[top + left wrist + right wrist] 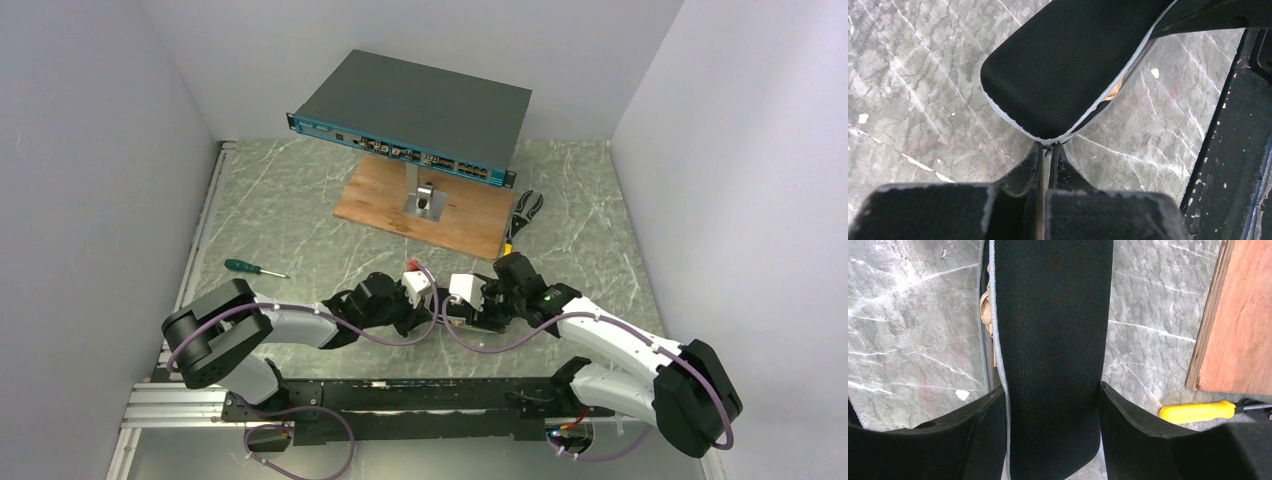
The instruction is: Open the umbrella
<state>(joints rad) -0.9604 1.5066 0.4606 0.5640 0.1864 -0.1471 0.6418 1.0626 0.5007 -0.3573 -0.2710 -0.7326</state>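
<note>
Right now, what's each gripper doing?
Left gripper: shut, pinching the zip end of the umbrella case.
Right gripper: closed across the same case's sides.

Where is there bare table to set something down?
Bare marble lies left of the wooden board, behind the green screwdriver, and right of the pliers. Crowded near centre, where the left gripper and right gripper hold the umbrella case.

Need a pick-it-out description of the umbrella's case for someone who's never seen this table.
From the grey switch box at the back of the marble table, come forward toward the near edge. There the left hand and right hand grip the umbrella case. It is the only black fabric oval, edged by a pale zipper with tan cloth peeking out.
</note>
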